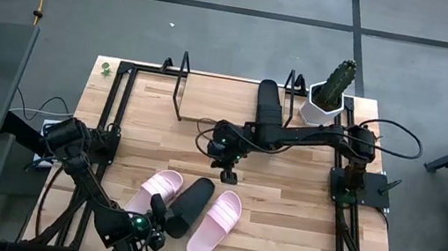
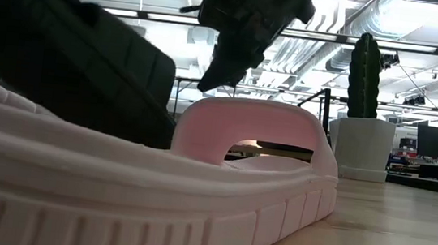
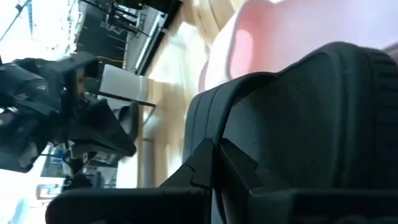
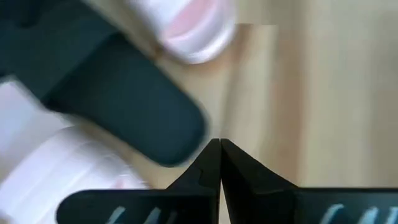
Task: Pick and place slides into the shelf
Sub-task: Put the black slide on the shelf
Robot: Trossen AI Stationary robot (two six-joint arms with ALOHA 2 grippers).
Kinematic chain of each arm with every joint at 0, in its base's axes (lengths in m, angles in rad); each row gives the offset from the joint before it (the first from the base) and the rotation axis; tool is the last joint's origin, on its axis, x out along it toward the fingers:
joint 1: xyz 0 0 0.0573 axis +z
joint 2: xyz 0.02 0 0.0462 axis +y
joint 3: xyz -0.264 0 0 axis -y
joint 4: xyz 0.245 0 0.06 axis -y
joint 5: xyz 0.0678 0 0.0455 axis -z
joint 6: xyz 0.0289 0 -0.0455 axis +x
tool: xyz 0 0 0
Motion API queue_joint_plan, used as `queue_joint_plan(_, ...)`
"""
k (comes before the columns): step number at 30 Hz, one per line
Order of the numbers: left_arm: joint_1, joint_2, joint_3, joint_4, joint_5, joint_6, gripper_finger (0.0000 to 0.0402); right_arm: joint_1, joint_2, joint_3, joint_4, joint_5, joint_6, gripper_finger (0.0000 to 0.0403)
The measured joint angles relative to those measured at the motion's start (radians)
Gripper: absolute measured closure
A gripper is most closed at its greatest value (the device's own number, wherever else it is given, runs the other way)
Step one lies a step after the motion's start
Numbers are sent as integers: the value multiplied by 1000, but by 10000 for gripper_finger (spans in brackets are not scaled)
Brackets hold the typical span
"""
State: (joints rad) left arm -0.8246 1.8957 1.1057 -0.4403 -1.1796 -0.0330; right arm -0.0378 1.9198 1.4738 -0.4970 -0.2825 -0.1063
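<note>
One black slide (image 1: 269, 105) lies on the shelf (image 1: 214, 102) at the table's far side. A second black slide (image 1: 191, 205) lies slanted between two pale pink slides (image 1: 157, 188) (image 1: 217, 222) near the table's near edge. My left gripper (image 1: 158, 220) is at this slide's near end and shut on it. My right gripper (image 1: 228, 176) hangs shut above the table's middle, just beyond the far end of the black slide (image 4: 124, 106), and touches nothing. My left gripper (image 3: 216, 163) has the black slide by its near end (image 1: 175, 222), coming from the table's near-left side. Both fingers show, with the slide's edge pinched between them. It sits tilted (image 2: 88, 52), with its far end down between the pink slides.
A white pot with a cactus (image 1: 323, 105) stands at the shelf's right end. The shelf's black wire loops (image 1: 182, 84) rise at both ends. Bare wood lies to the right of the slides and between them and the shelf.
</note>
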Motion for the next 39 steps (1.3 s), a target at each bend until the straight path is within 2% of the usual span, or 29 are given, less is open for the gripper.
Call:
queue_joint_plan(2, 1, 0, 10, -41, -23, 0, 400, -2, -24, 0, -15, 73, 21, 402)
queue_joint_plan(5, 1, 0, 23, -103, -63, 0, 400, -4, -52, 0, -20, 100, 36, 402)
queue_joint_plan(14, 1, 0, 78, -296, -201, 2, 401, 14, -86, 0, -18, 96, 10, 402)
queue_joint_plan(18, 17, -3, 125, -410, -317, 2, 401, 14, -87, 0, -15, 15, -60, 402)
queue_joint_plan(20, 36, -11, 154, -469, -328, -8, 401, 11, -87, 0, -14, -9, -99, 402)
queue_joint_plan(27, 131, -14, 245, -590, -327, -62, 401, -7, -98, 9, -30, 21, -112, 402)
queue_joint_plan(33, 177, -14, 251, -607, -349, -64, 401, -34, -99, 136, -178, 168, -79, 402)
queue_joint_plan(39, 176, -14, 251, -632, -389, -67, 401, -71, -98, 330, -315, 229, -49, 402)
